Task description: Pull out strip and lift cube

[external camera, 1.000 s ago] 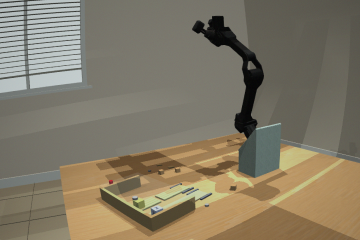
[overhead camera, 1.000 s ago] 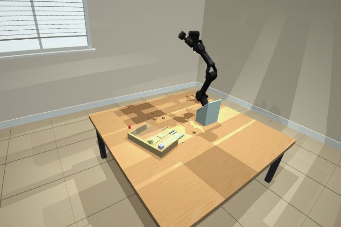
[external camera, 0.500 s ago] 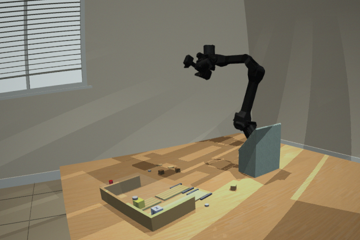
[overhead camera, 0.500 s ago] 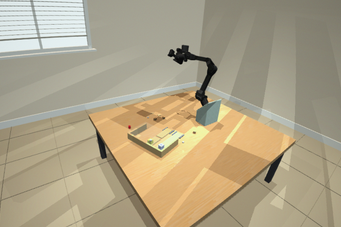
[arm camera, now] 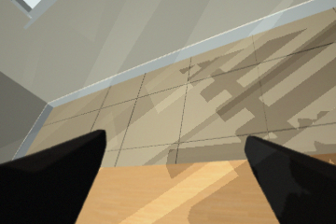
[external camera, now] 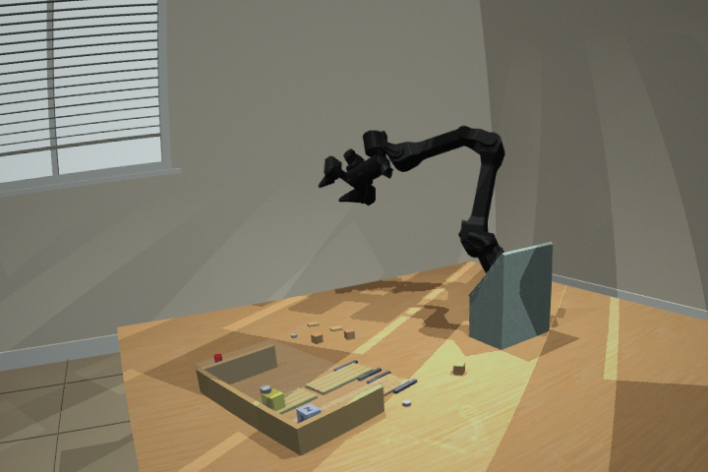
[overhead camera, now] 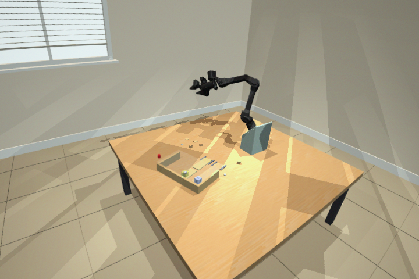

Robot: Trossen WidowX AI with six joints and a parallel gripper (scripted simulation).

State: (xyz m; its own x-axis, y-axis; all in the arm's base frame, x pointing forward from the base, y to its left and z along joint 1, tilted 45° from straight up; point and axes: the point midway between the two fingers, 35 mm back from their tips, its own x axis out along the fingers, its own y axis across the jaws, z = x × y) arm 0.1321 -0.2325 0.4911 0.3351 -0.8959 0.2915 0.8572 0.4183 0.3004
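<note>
My gripper [overhead camera: 194, 90] [external camera: 329, 193] [arm camera: 177, 140] is open and empty, high above the table behind the tray. A blue cube [overhead camera: 198, 179] [external camera: 309, 411] with a dark letter on top sits at the tray's front corner. A yellow-green cube [overhead camera: 185, 173] [external camera: 272, 399] stands left of it, a grey disc [external camera: 265, 388] at its top. A wide pale strip [overhead camera: 201, 163] [external camera: 340, 378] lies farther back, apart from a short strip piece [external camera: 299, 399] by the yellow-green cube. Another strip, partly hidden by the right wall, has a dark handle [overhead camera: 223, 167] [external camera: 405, 385]. How far it runs under the blue cube is hidden.
The low-walled tray [overhead camera: 208, 182] [external camera: 343, 420] is open toward the arm's mount [overhead camera: 256, 139] [external camera: 500, 306]. A red cylinder [overhead camera: 159, 156] [external camera: 217, 357] stands beyond its left end. Small wooden blocks [external camera: 317, 338] [external camera: 349, 334] lie behind it; another block [overhead camera: 238, 163] [external camera: 459, 369] and a white disc [overhead camera: 224, 174] [external camera: 406, 403] lie right.
</note>
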